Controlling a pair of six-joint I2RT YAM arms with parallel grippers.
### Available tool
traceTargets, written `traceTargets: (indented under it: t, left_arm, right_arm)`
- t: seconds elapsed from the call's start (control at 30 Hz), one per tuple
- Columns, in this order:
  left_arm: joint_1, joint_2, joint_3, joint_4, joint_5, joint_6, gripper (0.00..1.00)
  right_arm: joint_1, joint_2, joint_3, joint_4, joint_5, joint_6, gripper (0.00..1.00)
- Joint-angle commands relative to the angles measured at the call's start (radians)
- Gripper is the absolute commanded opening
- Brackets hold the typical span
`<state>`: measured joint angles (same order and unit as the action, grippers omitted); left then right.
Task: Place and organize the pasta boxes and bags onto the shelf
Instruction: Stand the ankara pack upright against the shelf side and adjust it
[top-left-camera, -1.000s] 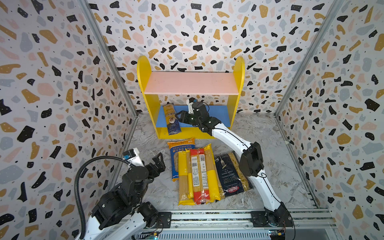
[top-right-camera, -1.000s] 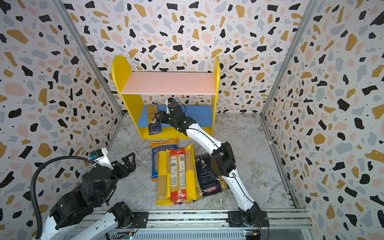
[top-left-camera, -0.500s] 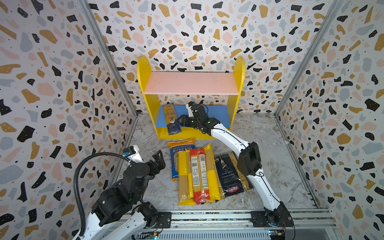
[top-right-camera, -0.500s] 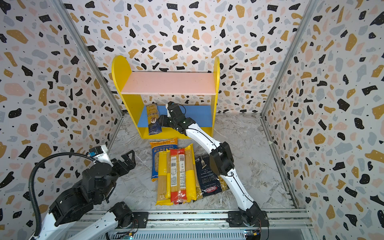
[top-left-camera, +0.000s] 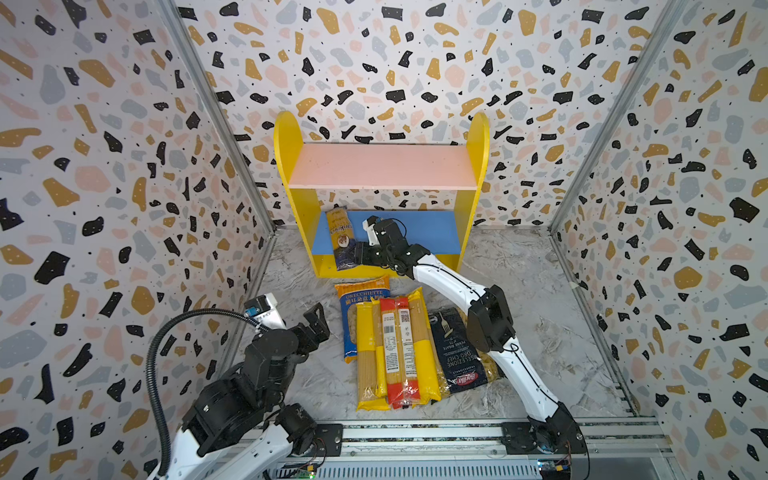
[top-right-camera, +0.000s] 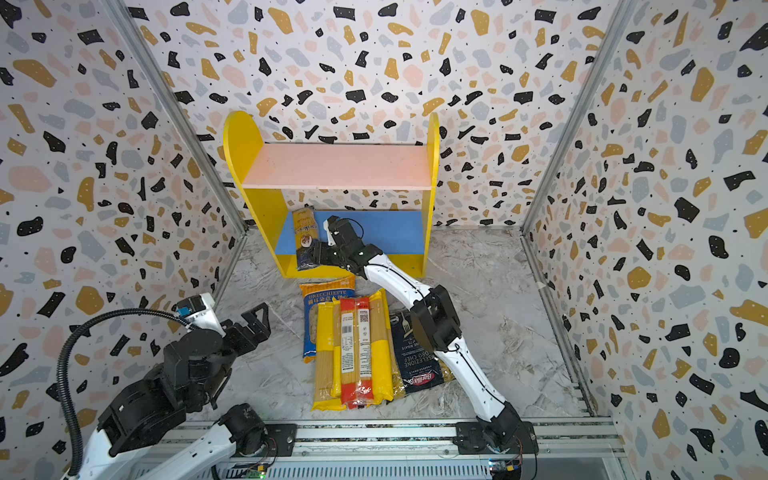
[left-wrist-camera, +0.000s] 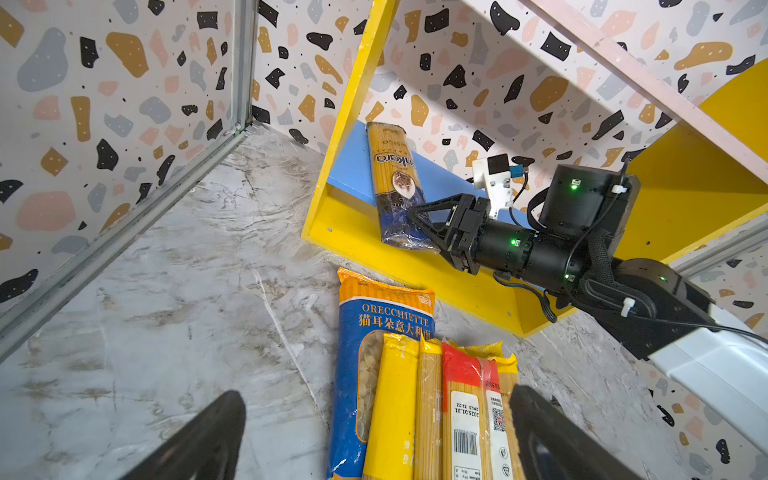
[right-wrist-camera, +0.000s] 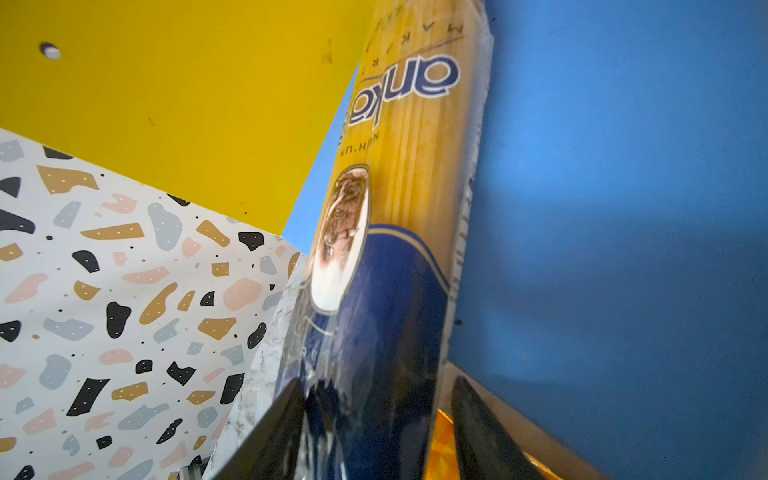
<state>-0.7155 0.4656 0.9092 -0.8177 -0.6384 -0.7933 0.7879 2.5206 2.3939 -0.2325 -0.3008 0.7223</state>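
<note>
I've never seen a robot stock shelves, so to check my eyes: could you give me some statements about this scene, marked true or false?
1. The pink upper board of the yellow-sided shelf holds a pasta pack. False: nothing lies on it.
2. A long dark blue and gold plastic spaghetti pack lies on the blue lower board. True.
3. The jaws of the right arm stand either side of that pack's near end. True.
4. The wide blue and orange plastic Orecchiette bag is on the shelf. False: it lies on the marbled floor before the shelf, partly under yellow spaghetti packs.
5. The jaws of the left arm grip a pack. False: they stand open and empty.
</note>
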Motion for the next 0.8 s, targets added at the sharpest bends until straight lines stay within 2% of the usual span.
traceTargets:
  t: [0.0,0.2,0.37,0.47,0.77]
  left_arm:
    - [-0.004,-0.015,-0.003,-0.014,-0.023,0.016,1.0]
    - [-0.004,-0.025,0.0,-0.028,-0.04,0.028,0.99]
    - [-0.004,-0.036,-0.004,-0.037,-0.046,0.028,0.99]
    - [-0.003,-0.038,-0.004,-0.043,-0.049,0.028,1.0]
    - [-0.003,-0.047,-0.015,-0.048,-0.049,0.022,0.99]
  right_arm:
    - [0.009,-0.001,0.043,0.04,-0.022,0.021,0.57]
    - [0.014,0.03,0.08,0.071,-0.04,0.051,0.53]
    - [0.016,0.056,0.097,0.123,-0.073,0.085,0.4]
    - [0.016,0.068,0.105,0.147,-0.081,0.095,0.36]
    - [0.018,0.102,0.126,0.214,-0.118,0.157,0.35]
